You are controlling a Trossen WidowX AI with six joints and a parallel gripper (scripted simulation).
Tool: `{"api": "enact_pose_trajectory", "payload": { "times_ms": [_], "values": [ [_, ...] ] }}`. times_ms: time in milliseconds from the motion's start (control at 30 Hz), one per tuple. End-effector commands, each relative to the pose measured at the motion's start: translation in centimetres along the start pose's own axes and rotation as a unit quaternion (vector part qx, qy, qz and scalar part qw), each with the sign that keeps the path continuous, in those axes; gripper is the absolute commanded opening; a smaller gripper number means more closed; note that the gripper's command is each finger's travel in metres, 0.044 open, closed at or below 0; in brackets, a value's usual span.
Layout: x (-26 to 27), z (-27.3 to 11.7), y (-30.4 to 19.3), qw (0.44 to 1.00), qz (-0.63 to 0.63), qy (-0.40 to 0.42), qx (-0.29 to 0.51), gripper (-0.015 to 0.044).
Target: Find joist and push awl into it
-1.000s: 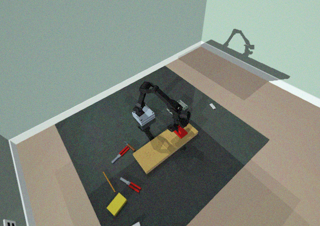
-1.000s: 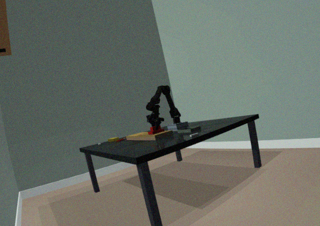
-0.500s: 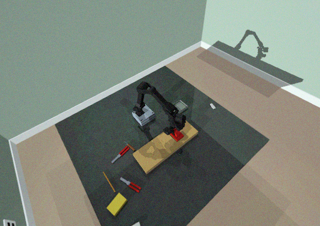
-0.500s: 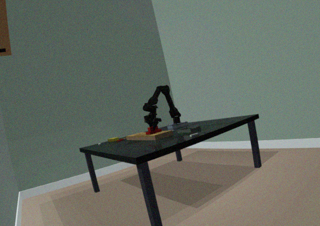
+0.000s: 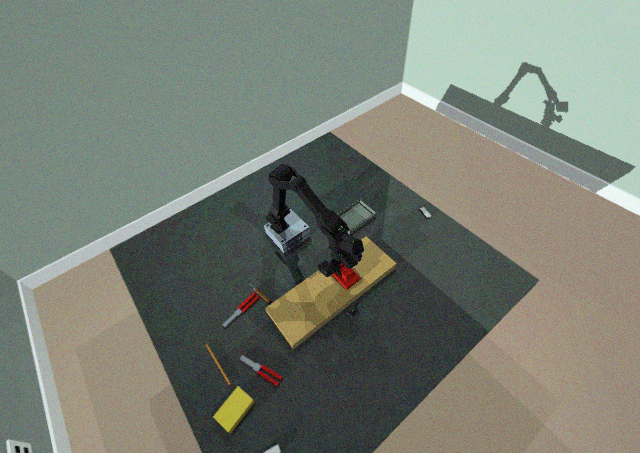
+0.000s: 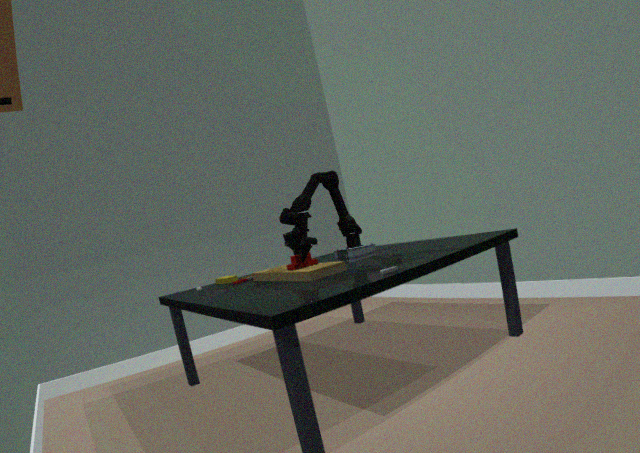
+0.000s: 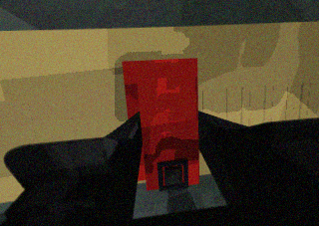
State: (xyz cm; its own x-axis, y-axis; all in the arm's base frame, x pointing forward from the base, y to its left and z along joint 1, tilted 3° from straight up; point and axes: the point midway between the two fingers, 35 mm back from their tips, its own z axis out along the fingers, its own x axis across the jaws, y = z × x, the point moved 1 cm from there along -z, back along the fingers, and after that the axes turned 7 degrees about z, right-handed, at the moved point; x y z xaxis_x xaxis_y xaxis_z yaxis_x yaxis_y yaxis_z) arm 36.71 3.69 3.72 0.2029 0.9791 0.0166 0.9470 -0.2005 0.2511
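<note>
The red stud finder (image 5: 347,278) (image 6: 295,263) (image 7: 161,97) is between the fingers of my gripper (image 7: 163,113), which is shut on it. It is upright on, or barely above, the wooden floor panel (image 5: 294,324) (image 6: 326,271) (image 7: 50,102), right of the panel's middle in the top view. Its small dark display, framed in black, faces the camera in the wrist view. The awl (image 5: 262,296), with an orange-brown handle and thin metal tip, lies by the panel's left end. The shallow grey tray (image 5: 359,214) is behind the panel, partly hidden by the arm. The joist is hidden.
Red-handled pliers (image 5: 248,302) lie near the awl; a second pair (image 5: 262,370) is nearer the front. An orange pencil (image 5: 217,364) and a yellow block (image 5: 233,409) (image 6: 226,279) are farther left. A small white piece (image 5: 424,212) lies beyond the tray.
</note>
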Motion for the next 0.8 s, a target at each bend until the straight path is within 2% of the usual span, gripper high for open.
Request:
{"api": "enact_pose_trajectory", "payload": {
  "times_ms": [0,767],
  "values": [
    [-1.2,0.1,0.0,1.000,-0.002,0.000,0.001,0.0000],
    [-7.4,0.1,0.8,1.000,-0.002,-0.002,0.001,0.0000]
  ]
}}
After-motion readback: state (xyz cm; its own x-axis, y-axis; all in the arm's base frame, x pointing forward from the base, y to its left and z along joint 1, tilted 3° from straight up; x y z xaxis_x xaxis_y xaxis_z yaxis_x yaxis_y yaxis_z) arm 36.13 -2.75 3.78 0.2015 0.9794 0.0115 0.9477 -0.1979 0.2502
